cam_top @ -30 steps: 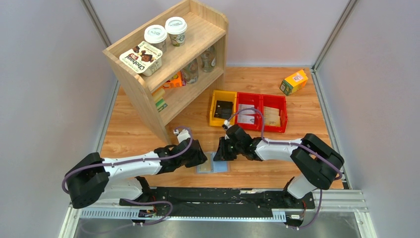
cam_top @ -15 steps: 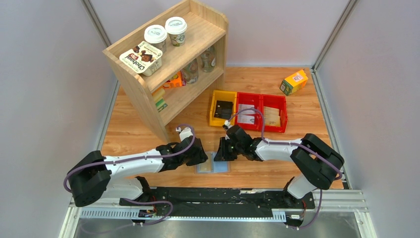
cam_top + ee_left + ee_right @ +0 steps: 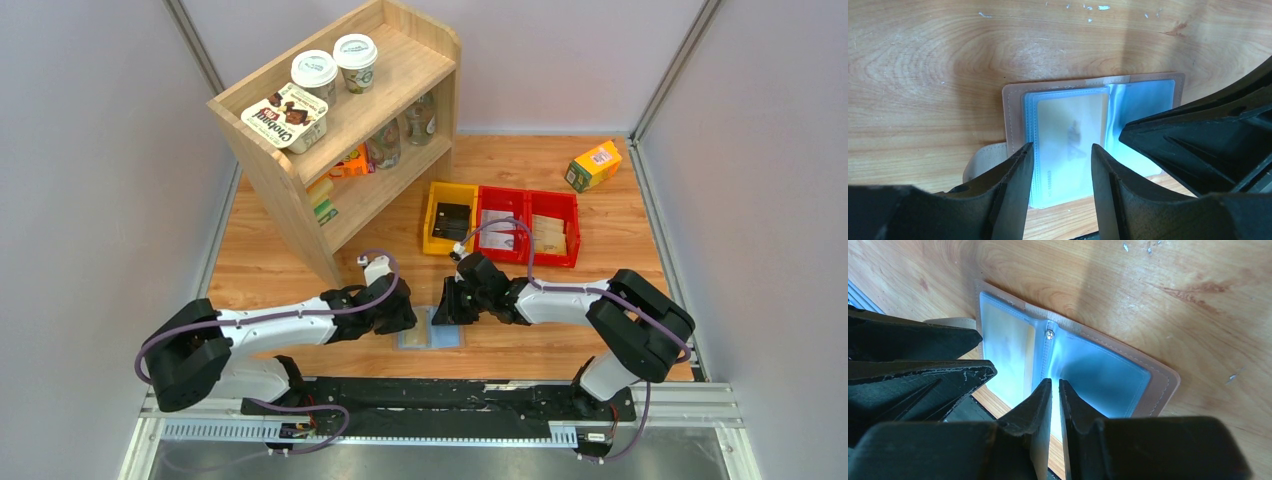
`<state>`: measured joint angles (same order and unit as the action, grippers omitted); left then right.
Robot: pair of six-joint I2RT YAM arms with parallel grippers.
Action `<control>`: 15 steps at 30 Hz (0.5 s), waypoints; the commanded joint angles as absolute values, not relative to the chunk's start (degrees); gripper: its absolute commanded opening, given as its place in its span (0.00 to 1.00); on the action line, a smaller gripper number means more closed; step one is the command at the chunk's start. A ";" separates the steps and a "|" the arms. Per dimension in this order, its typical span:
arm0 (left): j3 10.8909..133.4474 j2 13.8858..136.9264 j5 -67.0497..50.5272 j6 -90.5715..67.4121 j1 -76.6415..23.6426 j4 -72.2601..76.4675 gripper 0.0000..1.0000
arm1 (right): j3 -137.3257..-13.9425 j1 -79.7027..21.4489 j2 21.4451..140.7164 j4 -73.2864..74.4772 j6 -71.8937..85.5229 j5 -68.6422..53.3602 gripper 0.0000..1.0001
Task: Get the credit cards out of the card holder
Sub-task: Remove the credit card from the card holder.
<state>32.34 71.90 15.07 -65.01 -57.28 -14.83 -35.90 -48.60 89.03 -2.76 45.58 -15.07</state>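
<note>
The card holder (image 3: pixel 1143 100) lies open and flat on the wooden table (image 3: pixel 938 60), right under both pincers. The left pincer (image 3: pixel 1062 147) has its two fingers spread apart. The yellow card (image 3: pixel 1068 115), tucked in a clear pocket, shows in the gap just past its tips. The right pincer (image 3: pixel 1055 384) has its fingers pressed nearly together, with the tips down by the holder's middle fold.

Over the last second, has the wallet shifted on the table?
No. The wallet sits exactly where it was, the same gap from the yellow bin.
</note>
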 commanded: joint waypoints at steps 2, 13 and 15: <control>34.54 73.21 14.15 -63.63 -57.13 -14.41 0.54 | -35.24 -48.25 88.95 -2.99 44.38 -14.15 0.18; 34.80 71.55 10.02 -62.67 -57.04 -9.14 0.54 | -35.16 -48.25 89.56 -3.69 44.56 -14.85 0.18; 34.89 71.19 9.14 -62.67 -57.04 -8.61 0.52 | -35.07 -48.16 89.56 -3.87 44.65 -14.94 0.18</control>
